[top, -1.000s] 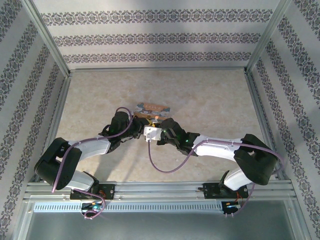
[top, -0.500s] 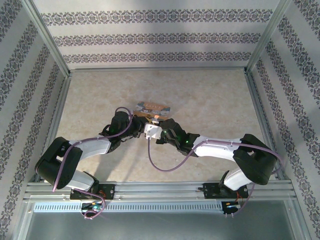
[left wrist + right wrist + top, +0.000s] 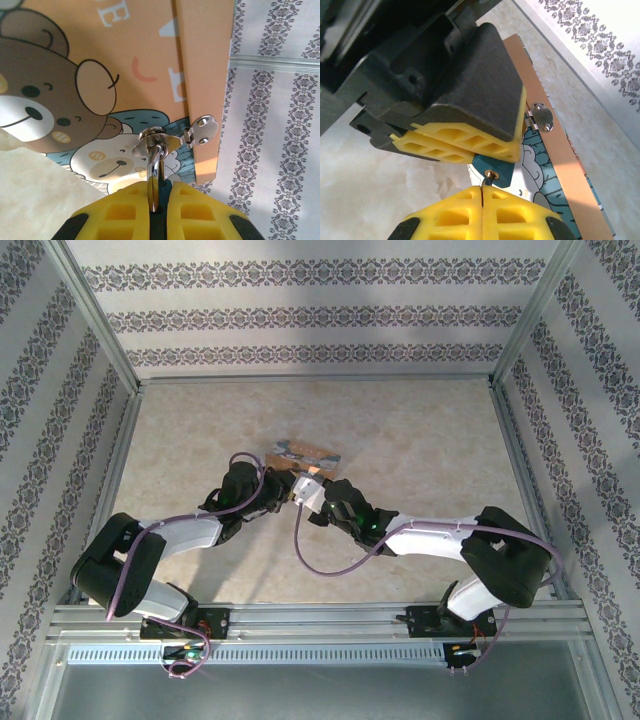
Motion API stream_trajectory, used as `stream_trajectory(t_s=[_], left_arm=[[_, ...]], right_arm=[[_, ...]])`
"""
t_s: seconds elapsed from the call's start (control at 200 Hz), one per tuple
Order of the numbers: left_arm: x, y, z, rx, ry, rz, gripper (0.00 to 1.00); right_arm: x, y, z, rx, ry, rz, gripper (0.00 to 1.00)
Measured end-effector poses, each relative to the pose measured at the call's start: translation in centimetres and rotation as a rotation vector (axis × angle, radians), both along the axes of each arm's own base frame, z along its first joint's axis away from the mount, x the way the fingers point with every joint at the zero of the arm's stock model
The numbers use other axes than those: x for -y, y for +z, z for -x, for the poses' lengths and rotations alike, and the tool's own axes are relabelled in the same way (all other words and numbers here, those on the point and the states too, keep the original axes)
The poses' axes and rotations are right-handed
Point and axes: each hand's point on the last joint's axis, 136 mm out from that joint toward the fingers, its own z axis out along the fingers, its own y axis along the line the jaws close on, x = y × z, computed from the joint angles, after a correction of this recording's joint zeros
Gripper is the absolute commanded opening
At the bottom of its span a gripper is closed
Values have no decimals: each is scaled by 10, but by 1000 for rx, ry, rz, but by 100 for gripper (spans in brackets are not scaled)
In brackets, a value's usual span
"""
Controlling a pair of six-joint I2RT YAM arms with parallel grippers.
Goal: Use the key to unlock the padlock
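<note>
In the top view, my left pincer [image 3: 283,488] and right pincer [image 3: 312,490] meet tip to tip at the near edge of the box [image 3: 303,453] on the worktop [image 3: 420,440]. My left wrist view shows the left pincer clamped on the padlock [image 3: 154,170], whose silvery part reaches the box's clasp. My right wrist view shows the right pincer closed just beside the padlock's teal body. I cannot tell what it holds.
</note>
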Motion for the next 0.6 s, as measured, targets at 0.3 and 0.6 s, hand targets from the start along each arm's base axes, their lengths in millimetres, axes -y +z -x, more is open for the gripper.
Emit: stream_trajectory(t_s=[0.3,0.6], left_arm=[[0,-3,-1,-4,1,-2,0],[0,-3,-1,-3,0,-2,0]], right_arm=[[0,-3,0,-59,-50,-106,0],[1,-2,0,-70,-61,-136,0]])
